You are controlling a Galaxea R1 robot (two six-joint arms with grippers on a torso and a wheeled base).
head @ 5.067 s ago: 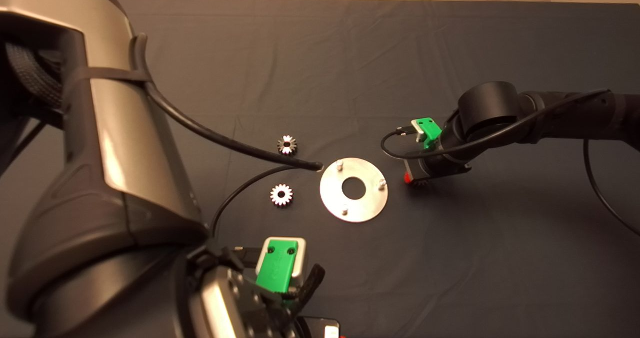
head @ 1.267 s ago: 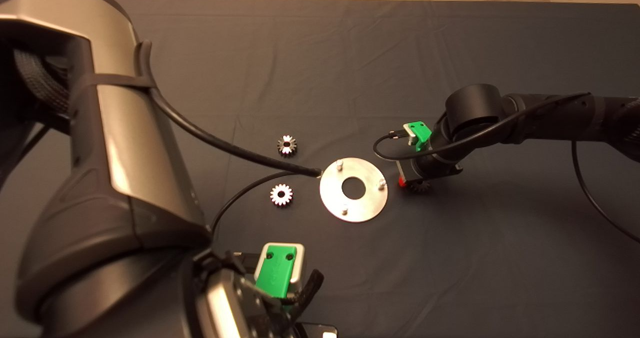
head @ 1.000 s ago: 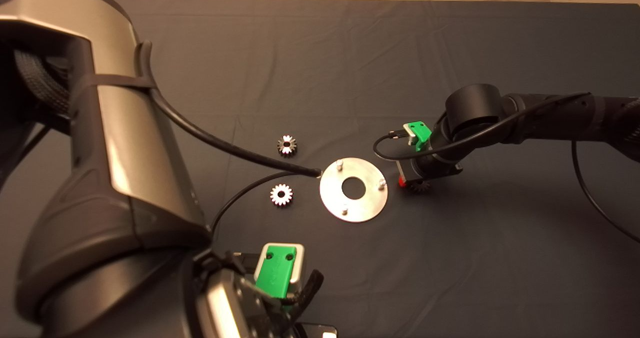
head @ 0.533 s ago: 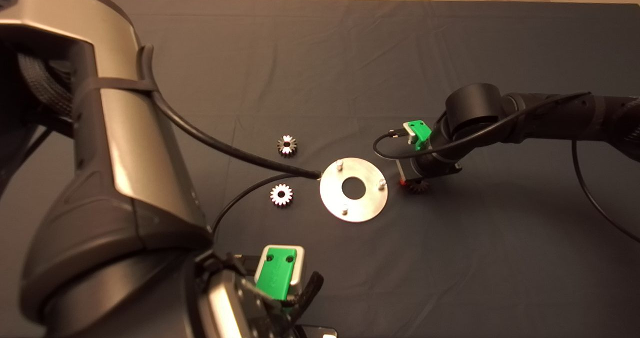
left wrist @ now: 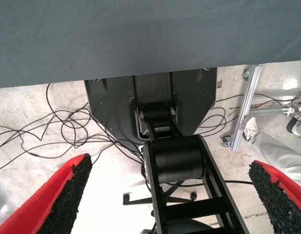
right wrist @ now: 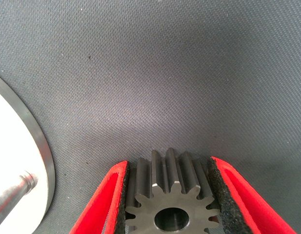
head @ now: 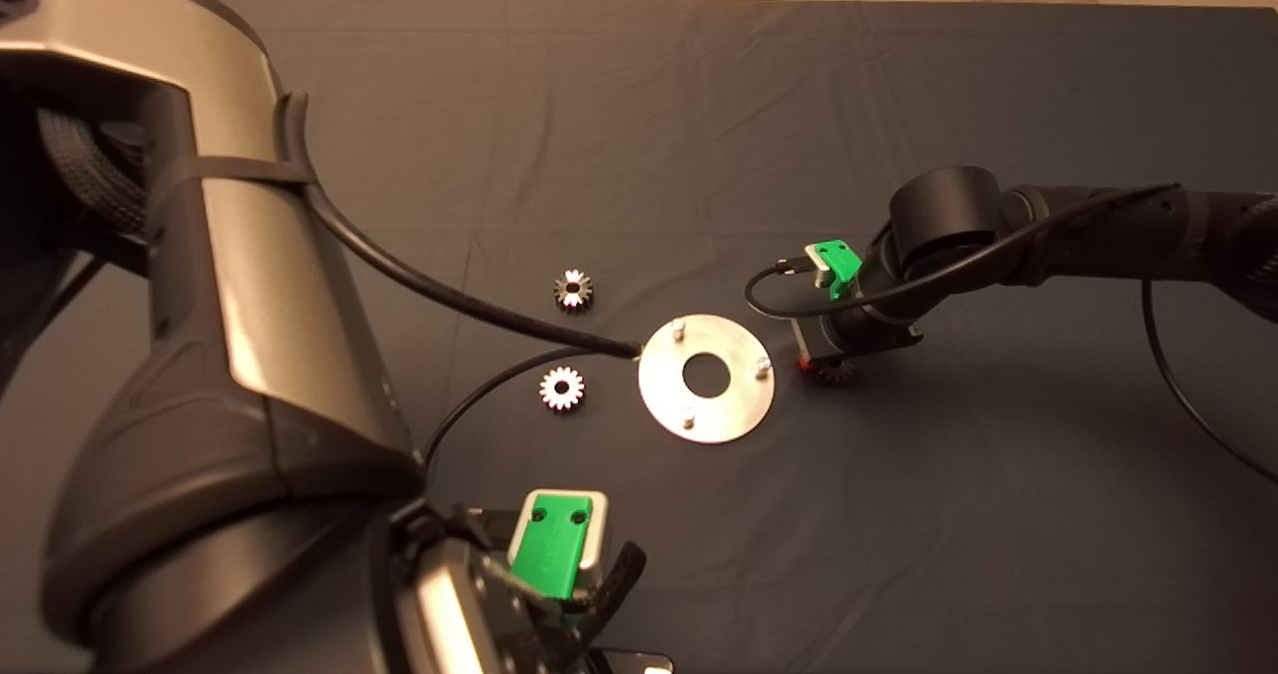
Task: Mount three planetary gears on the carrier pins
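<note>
Since five seconds ago the right arm has stayed close beside the disc, and over the last second it has barely stirred; the gear it carries now sits just right of the disc's rim. That reads as the pick being done and the carry to a pin about to begin, with no gear mounted yet.

At the lower left of the head view, the left gripper (head: 559, 594) is parked at the frame's bottom edge; its wrist view shows the black pads spread wide with nothing between them, only floor cables and the robot's base beyond the mat edge. Left of centre lie two small toothed steel gears, one dark (head: 573, 290) and one shiny (head: 561, 388), both loose on the dark fabric mat (head: 639, 105). At centre is the flat round silver disc (head: 706, 414) with three short silver pins (head: 678, 329), all bare. Right of it, the right gripper (head: 824, 362) points down at the mat.

In the right wrist view the third dark grey gear (right wrist: 169, 204) sits squarely between the red fingers (right wrist: 104, 204), both pads pressed against its teeth, bore visible. The nearest pin (right wrist: 13, 197) stands at the lower left, near but apart.
</note>
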